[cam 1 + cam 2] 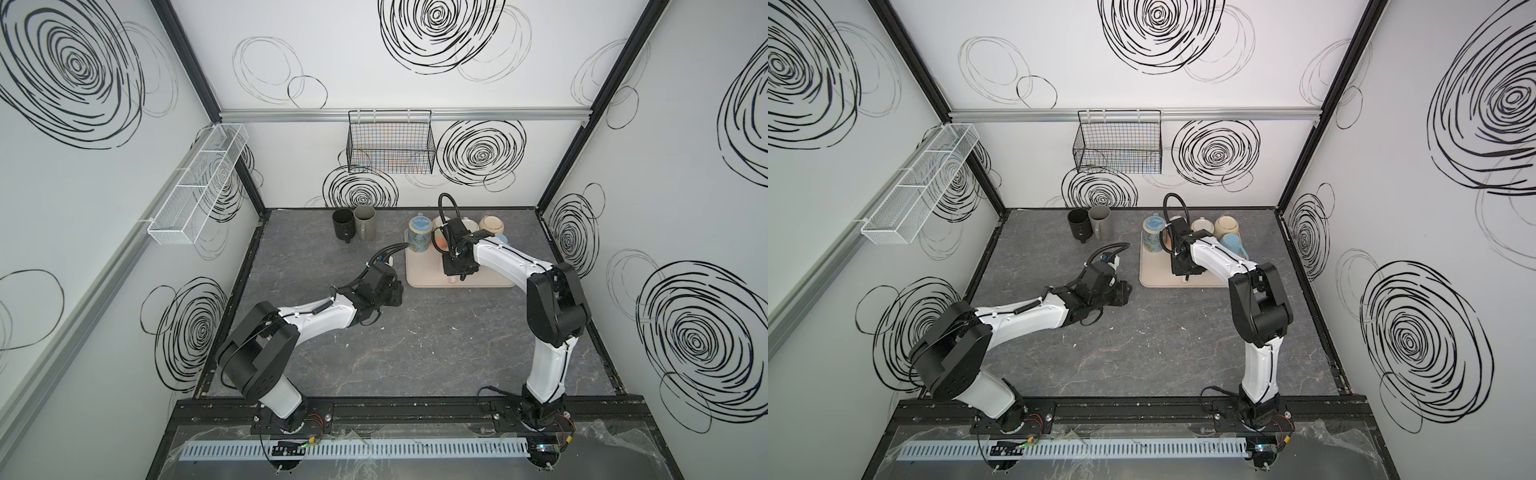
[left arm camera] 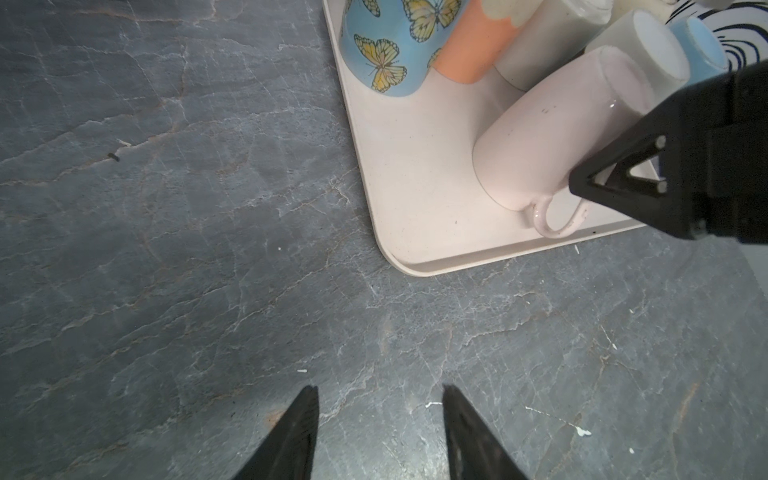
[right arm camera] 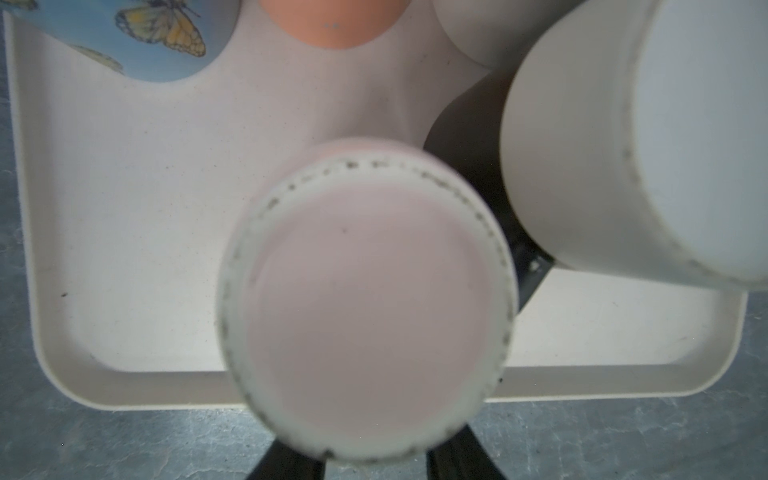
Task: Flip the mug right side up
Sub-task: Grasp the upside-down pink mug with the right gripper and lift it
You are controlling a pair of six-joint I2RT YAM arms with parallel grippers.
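The mug (image 2: 552, 137), pale pink, stands upside down near the front rim of the tray (image 2: 415, 187), with its handle (image 2: 557, 216) turned toward that rim. In both top views the right gripper (image 1: 458, 268) points straight down over the mug and hides almost all of it.

The left wrist view shows the mug from the side. One black finger (image 2: 681, 195) lies against the wall beside the handle, and the other finger is hidden behind the mug. In the right wrist view the mug's blurred base fills the middle. The finger roots show on either side of it, and a strip of black shows between it and a white mug (image 3: 623, 145). The jaws straddle the mug, but no view shows whether they press on it, so I cannot tell if it is gripped.

The left gripper (image 2: 379, 415) hangs over the bare table (image 2: 166, 208), near the tray's front left corner. Only its own wrist view shows the fingertips, which are spread apart with nothing between them.

A butterfly mug (image 2: 386, 41) and an orange mug (image 2: 473, 50) stand at the back of the tray. Only the top views show a black mug (image 1: 343, 222) and a grey mug (image 1: 365, 222), both upright at the table's far edge and well apart from the tray.
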